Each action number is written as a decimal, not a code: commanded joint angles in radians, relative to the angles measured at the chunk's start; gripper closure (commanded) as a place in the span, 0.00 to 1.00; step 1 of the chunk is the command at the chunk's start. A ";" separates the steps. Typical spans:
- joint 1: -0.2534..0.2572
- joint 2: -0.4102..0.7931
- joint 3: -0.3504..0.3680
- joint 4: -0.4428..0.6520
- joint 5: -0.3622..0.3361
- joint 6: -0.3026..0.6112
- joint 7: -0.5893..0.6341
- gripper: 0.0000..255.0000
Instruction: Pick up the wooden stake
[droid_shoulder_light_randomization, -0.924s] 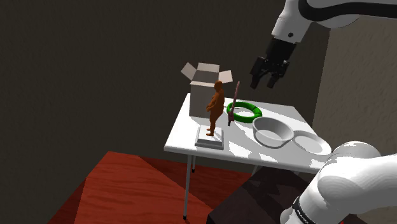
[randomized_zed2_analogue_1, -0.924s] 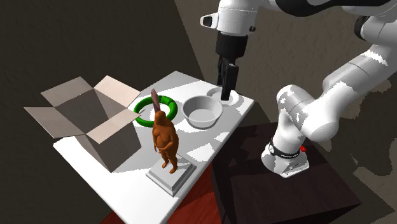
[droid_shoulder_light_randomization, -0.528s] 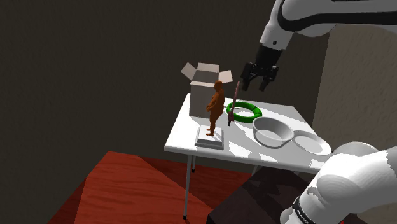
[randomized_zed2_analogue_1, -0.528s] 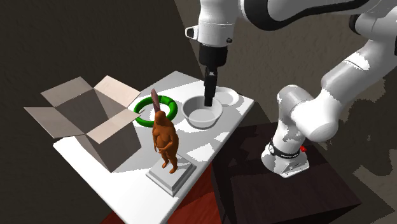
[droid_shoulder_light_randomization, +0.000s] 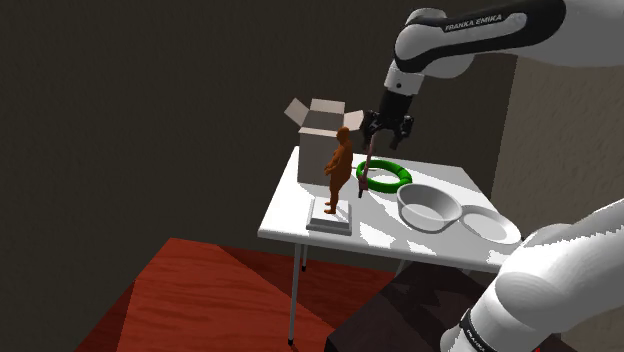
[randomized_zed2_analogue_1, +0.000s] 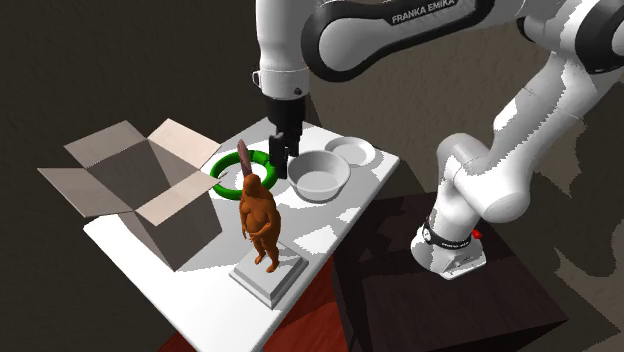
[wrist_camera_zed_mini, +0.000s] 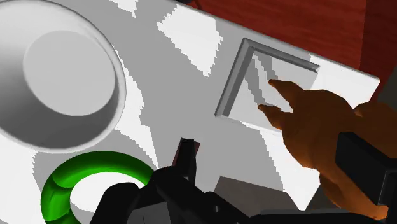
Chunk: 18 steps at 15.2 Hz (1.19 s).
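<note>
Moved over from the bowl, the tool hangs spread above the stake; a skewed descent could topple it against the figurine.

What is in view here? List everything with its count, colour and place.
table: 1, white, carrying the six things listed next
box: 1, grey-beige, flaps open, at the table's end far from the stand
ring: 1, green, lying flat next to the box
stake: 1, reddish-brown, upright by the ring
figurine: 1, orange-brown, standing on a grey base near the table's edge
bowl: 1, pale grey, between ring and plate
plate: 1, white, at the table's end near the stand
floor: red, under the table
stand: 1, dark, beside the table
arm: 1, white with dark joints, reaching over the table
gripper: 1, black, open, close to the stake's top
</note>
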 joint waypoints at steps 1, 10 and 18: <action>-0.008 0.074 -0.011 0.030 0.007 0.029 0.014 0.00; -0.051 0.406 -0.071 0.206 0.068 0.116 0.045 0.00; -0.111 0.703 -0.107 0.417 0.148 0.133 0.067 0.00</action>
